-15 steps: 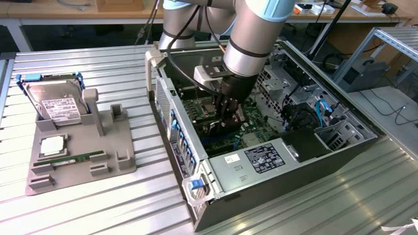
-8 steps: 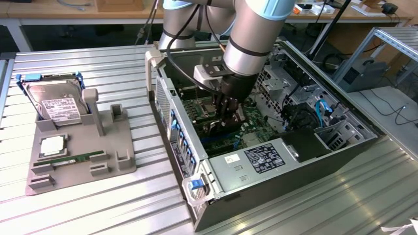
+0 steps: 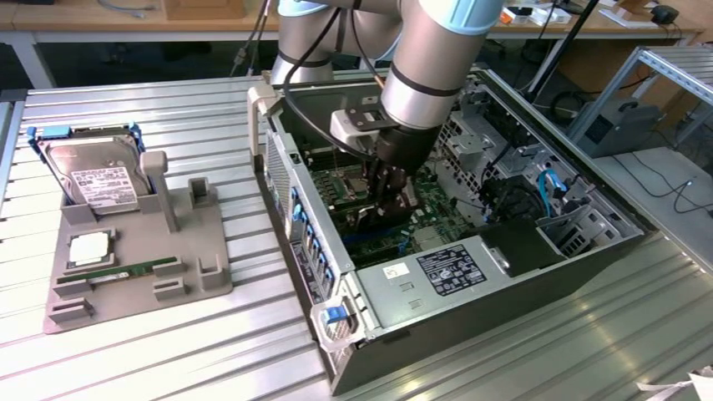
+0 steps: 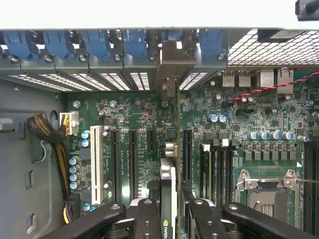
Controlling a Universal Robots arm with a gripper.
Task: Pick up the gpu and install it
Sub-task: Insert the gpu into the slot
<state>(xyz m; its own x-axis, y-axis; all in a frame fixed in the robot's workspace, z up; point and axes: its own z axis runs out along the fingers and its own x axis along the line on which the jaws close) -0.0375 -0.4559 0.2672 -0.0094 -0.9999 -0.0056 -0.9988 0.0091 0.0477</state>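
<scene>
My gripper (image 3: 385, 200) reaches down into the open computer case (image 3: 624, 238), over the motherboard (image 3: 334, 188). It is shut on the gpu (image 4: 168, 181), a thin dark card seen edge-on between the two black fingers (image 4: 147, 219). The card stands upright over the motherboard (image 4: 129, 114), in line with the black expansion slots (image 4: 133, 164). Its silver bracket (image 4: 172, 62) sits at the case's rear slot openings, among the blue latches (image 4: 99, 45). In the exterior view the gpu (image 3: 373, 221) is a dark shape under the gripper, low among the boards.
A white slot (image 4: 95, 164) and a yellow cable bundle (image 4: 50, 137) lie to one side of the card, the CPU socket (image 4: 264, 194) to the other. On the exterior view's left, a grey fixture (image 3: 195, 276) holds a silver hard drive (image 3: 100, 180) and a green memory stick (image 3: 123, 271).
</scene>
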